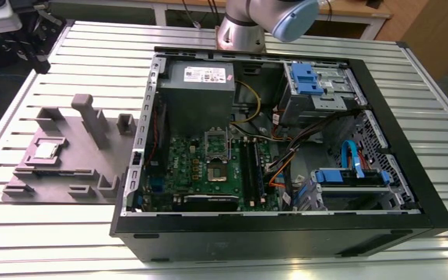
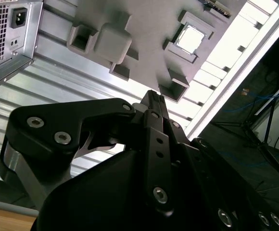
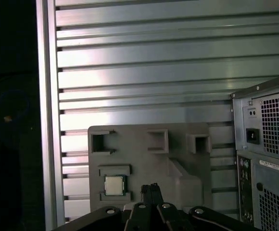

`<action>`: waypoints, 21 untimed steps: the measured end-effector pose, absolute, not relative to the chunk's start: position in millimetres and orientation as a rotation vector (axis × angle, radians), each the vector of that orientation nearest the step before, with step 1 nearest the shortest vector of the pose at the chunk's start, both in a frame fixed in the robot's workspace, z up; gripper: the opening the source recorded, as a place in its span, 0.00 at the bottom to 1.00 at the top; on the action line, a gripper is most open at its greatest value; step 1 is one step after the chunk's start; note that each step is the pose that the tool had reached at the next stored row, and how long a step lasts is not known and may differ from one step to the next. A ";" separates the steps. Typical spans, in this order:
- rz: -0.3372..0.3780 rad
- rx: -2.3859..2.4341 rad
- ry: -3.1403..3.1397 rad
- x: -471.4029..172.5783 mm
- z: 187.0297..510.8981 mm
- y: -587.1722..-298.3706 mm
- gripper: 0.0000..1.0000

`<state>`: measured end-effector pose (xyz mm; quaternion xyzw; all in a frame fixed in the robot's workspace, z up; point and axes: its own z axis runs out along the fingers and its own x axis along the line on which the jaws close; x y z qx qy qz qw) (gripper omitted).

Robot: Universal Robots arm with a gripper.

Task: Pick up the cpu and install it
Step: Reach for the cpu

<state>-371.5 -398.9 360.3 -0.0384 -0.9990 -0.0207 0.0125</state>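
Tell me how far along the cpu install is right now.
Nothing looks done yet. The cpu lies in its pocket on the grey holder, outside the computer case. The gripper hangs above the holder, shut and holding nothing. Picking up and installing are both left.

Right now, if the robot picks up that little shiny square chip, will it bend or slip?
The cpu probably stays stiff: it looks like a flat metal-topped square. Its shiny top may be slippery. It lies flat in the grey holder, so it shouldn't roll.
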 end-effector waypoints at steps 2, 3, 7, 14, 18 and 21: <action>-0.065 -0.120 -3.114 -374.2 360.1 -398.9 0.10; -0.065 -0.120 -3.114 -375.4 360.0 -398.9 0.10; -0.065 -0.120 -3.114 -380.2 359.6 -398.9 0.10; -0.065 -0.120 -3.114 -385.1 359.4 -406.5 0.10; -0.065 -0.120 -3.114 -393.3 358.9 -409.2 0.10; -0.064 -0.120 -3.114 -401.0 358.9 -410.2 0.10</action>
